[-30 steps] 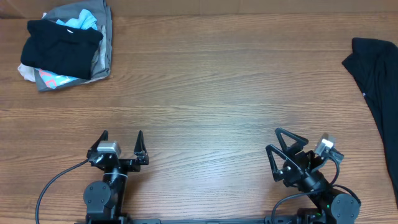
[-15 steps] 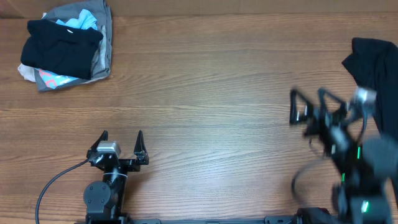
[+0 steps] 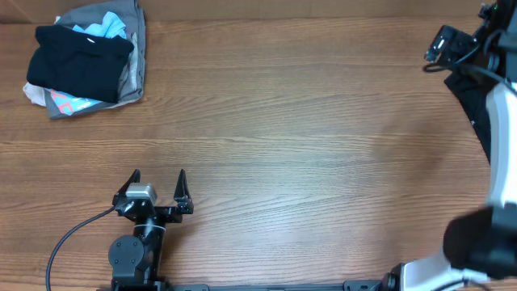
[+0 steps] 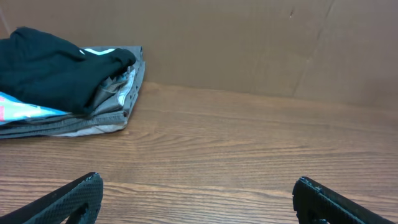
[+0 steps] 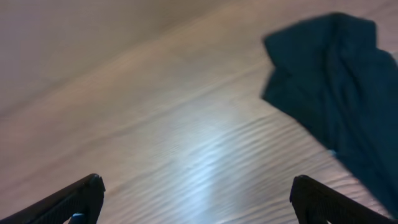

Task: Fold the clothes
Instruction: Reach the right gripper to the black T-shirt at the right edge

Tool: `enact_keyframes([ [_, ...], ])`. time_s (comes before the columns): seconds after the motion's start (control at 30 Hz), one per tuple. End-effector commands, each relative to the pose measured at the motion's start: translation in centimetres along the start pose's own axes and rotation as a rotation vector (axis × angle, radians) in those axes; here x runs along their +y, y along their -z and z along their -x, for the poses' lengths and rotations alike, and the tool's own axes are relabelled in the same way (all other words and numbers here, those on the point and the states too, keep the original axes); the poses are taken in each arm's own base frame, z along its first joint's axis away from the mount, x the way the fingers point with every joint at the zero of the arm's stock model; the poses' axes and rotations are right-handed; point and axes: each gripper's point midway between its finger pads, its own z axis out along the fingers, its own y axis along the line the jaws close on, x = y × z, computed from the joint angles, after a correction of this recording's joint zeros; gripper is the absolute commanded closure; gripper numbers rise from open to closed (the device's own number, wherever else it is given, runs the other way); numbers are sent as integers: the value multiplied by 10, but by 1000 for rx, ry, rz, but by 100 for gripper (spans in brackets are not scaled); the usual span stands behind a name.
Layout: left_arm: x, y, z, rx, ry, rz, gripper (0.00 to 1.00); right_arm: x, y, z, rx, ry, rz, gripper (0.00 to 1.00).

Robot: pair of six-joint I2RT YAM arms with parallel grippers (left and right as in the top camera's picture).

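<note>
overhead view: right arm now at the t-shirt, fold not yet started

the overhead view shows the right gripper (image 5: 196, 194) at the far right corner of the table (image 3: 283, 121). one second ago it was parked at the near edge, in line with the left gripper (image 3: 158, 178). the arm has swung out and away across the table in that interval. blur in the right wrist view suggests the arm is in motion.

the black t-shirt (image 3: 475, 105) lies crumpled at the right edge of the table, partly out of frame. it has not moved. in the right wrist view it lies ahead and to the right of the fingers, not between them.

finger state:
- right: fingers spread wide, nothing held.
- left: fingers spread wide, nothing held, arm unchanged at the near edge.

the heap of mixed garments (image 3: 85, 61) sits in the far left corner, well apart from both arms.

meaning for the task: this is the approach step. the likely next need is a grip on a shirt edge, then a pull toward the centre so that it can be laid flat.
</note>
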Motion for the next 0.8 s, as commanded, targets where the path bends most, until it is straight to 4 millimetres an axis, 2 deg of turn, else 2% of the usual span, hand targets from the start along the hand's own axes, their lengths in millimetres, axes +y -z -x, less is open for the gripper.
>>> enact_keyframes([
  [0.0,3,0,0,-6,-18,17,0,-40,-10,21,-51,62,-190,0],
  [0.03,3,0,0,-6,-18,17,0,-52,-16,23,-56,59,-241,0],
  [0.07,3,0,0,-6,-18,17,0,-72,-31,25,-50,96,-313,0],
  [0.2,3,0,0,-6,-18,17,0,-107,-69,17,4,144,-396,0],
  [0.4,3,0,0,-6,-18,17,0,-142,-127,-9,105,195,-436,0],
  [0.43,3,0,0,-6,-18,17,0,-151,-142,-18,125,184,-438,0],
  [0.6,3,0,0,-6,-18,17,0,-169,-171,-34,157,157,-437,0],
  [0.77,3,0,0,-6,-18,17,0,-175,-192,-52,191,108,-372,7],
])
